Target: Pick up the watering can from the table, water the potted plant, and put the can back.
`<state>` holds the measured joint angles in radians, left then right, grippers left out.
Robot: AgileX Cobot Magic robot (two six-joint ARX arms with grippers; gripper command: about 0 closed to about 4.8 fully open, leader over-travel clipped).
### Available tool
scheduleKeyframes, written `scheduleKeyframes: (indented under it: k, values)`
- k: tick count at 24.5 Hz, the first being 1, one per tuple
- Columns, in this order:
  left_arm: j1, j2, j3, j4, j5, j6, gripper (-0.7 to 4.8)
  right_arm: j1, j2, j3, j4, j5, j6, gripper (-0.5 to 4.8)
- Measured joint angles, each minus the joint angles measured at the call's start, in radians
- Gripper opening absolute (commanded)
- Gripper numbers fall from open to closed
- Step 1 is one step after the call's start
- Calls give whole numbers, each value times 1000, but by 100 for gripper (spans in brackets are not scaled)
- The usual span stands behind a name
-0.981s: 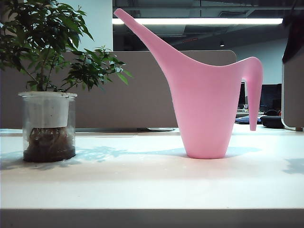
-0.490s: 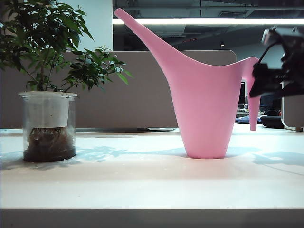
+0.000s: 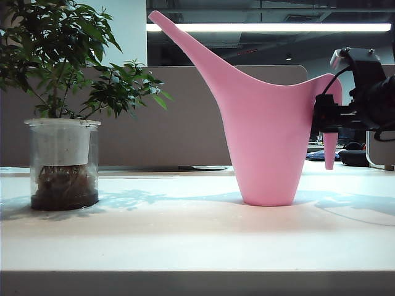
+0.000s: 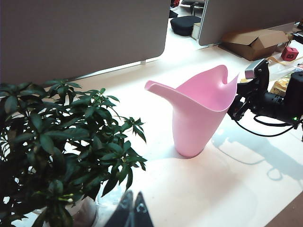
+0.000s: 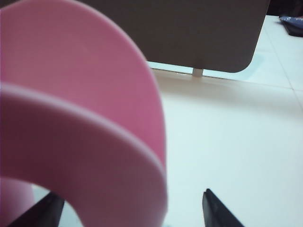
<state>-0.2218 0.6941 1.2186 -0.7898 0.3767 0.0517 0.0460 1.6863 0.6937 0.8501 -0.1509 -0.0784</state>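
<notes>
The right gripper (image 3: 322, 117) stands level at the can's handle, jaws spread wide, one fingertip (image 5: 215, 211) on either side of the pink loop and not yet closed on it. In the exterior view it sits at about 3 o'clock from the watering can (image 3: 265, 129), which stands upright on the table (image 3: 185, 240), right of centre and well apart from the potted plant (image 3: 62, 123) at its 9 o'clock.

The can looks like smooth, thin, stiff plastic: probably light when empty, but slick, and nose-heavy if water is inside, which cannot be seen. The best hold seems to be high on the hooked handle, near where it joins the rim, so the can cannot swing.

Its body axis runs straight up; the long spout slants toward 10 o'clock, tip aimed over the plant, and the handle hooks down at the opposite side.

The left gripper (image 4: 133, 210) hangs beside the plant's leaves, empty; its fingertips appear together.
</notes>
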Motion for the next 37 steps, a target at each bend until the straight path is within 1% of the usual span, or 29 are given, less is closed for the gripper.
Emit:
scheduleKeyframes:
  k: [5, 6, 11, 12, 13, 14, 17, 27, 30, 32, 34, 37]
  values:
    - [0, 0, 0, -8, 0, 0, -5, 0, 21, 4, 21, -3, 0, 398]
    - [0, 0, 0, -7, 0, 0, -5, 0, 21, 4, 29, -3, 0, 386]
    - [0, 0, 0, -8, 0, 0, -5, -2, 21, 10, 93, -3, 0, 285]
    - [0, 1, 0, -8, 0, 0, -5, -2, 21, 12, 97, -3, 0, 227]
    - [0, 3, 0, -8, 0, 0, -5, -2, 21, 13, 102, -3, 0, 186]
    - [0, 3, 0, -8, 0, 0, -5, -2, 21, 12, 101, -8, -1, 175]
    - [0, 4, 0, -8, 0, 0, -5, -1, 21, 12, 100, -7, -5, 165]
    - [0, 5, 0, -11, 0, 0, -5, 0, 21, 11, 118, -3, -9, 165]
    - [0, 5, 0, -11, 1, 0, -5, 1, -10, 9, 117, 52, -16, 166]
    - [0, 5, 0, -11, 0, 0, -5, 1, -50, 10, 126, 126, -16, 166]
    - [0, 5, 0, -11, 1, 0, -5, 0, -83, 19, 136, 177, -16, 165]
    - [0, 5, 0, -11, 1, 0, -5, -3, -118, 53, 109, 197, -16, 165]
